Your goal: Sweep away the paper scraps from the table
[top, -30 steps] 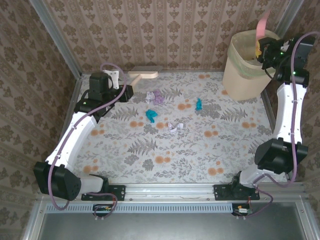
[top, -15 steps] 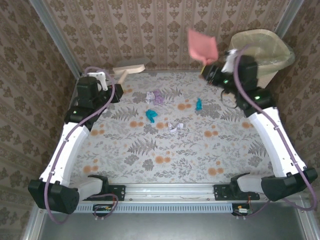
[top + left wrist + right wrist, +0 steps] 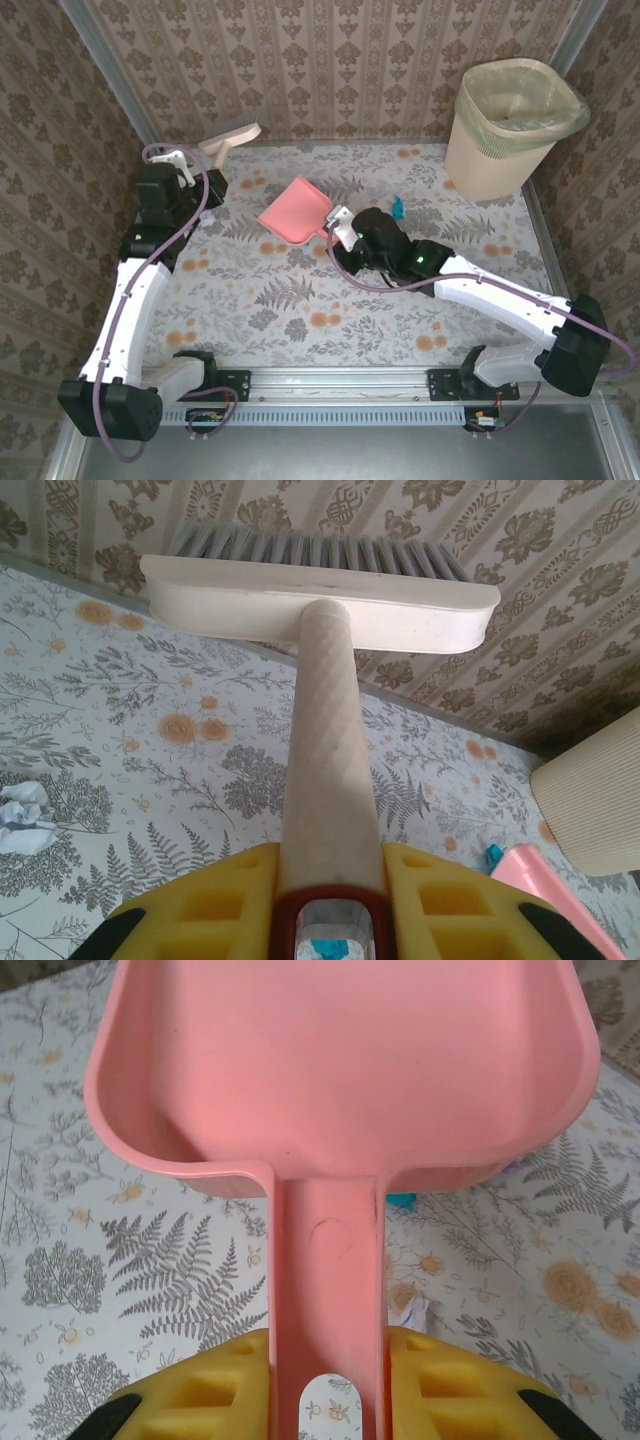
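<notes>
My left gripper [image 3: 197, 162] [image 3: 330, 880] is shut on the cream handle of a brush [image 3: 232, 135] [image 3: 320, 590], held above the table's [image 3: 300, 300] far-left corner with its bristles toward the back wall. A pink dustpan [image 3: 295, 211] [image 3: 340, 1070] sits low over the table's middle, with my right gripper [image 3: 338, 226] [image 3: 326, 1360] shut on its handle. One teal paper scrap [image 3: 398, 207] [image 3: 492, 856] lies just right of the pan. In the right wrist view a whitish scrap [image 3: 415, 1310] and a teal one [image 3: 401, 1200] peek out beside and under the pan. Another white scrap [image 3: 20, 815] lies near the left arm.
A beige waste bin [image 3: 515, 125] [image 3: 598, 800] with a plastic liner stands at the far-right corner. Brown patterned walls and metal rails close in the table on three sides. The right arm stretches across the table's right half.
The right arm swung the pink dustpan from over the bin down to the table's middle, covering the purple and teal scraps. The left arm drew the brush back left and higher.
</notes>
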Robot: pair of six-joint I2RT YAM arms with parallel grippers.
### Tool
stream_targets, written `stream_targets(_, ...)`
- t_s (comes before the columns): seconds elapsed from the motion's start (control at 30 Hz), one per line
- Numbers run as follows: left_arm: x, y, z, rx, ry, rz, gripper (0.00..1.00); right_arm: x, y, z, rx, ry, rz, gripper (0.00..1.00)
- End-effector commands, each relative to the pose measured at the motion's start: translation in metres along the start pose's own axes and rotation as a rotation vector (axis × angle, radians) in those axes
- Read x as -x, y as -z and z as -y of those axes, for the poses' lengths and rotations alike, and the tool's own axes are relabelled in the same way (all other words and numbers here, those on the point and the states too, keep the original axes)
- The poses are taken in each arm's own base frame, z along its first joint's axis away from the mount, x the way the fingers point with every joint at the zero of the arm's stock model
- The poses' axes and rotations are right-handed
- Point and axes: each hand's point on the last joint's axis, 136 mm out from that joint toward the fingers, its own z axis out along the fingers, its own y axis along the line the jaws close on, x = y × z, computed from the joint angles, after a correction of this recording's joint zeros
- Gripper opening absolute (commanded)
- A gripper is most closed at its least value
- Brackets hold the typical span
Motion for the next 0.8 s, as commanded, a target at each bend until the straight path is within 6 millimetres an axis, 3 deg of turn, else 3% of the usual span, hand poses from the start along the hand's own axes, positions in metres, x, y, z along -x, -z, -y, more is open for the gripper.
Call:
stream_targets(0.0,0.013,-0.003,0.006,-0.031,0.018,0.038,0.0,0.003,-0.015,-0.015,0.026,0.055,0.033,0.0)
stream_targets(0.2,0.005,-0.016,0.008,-0.057,0.045,-0.008,0.0,-0.04,-0.063,-0.061,0.118,0.055,-0.069,0.0)
stream_targets(0.4,-0.001,-0.025,0.013,-0.06,0.055,-0.04,0.0,-0.073,-0.101,-0.078,0.159,-0.012,-0.149,0.0)
stream_targets(0.6,-0.007,-0.033,0.019,-0.039,0.049,-0.054,0.0,-0.083,-0.106,-0.09,0.181,-0.039,-0.168,0.0)
stream_targets(0.77,-0.011,-0.038,0.013,0.024,0.078,-0.037,0.0,-0.097,-0.115,-0.095,0.138,0.032,-0.232,0.0)
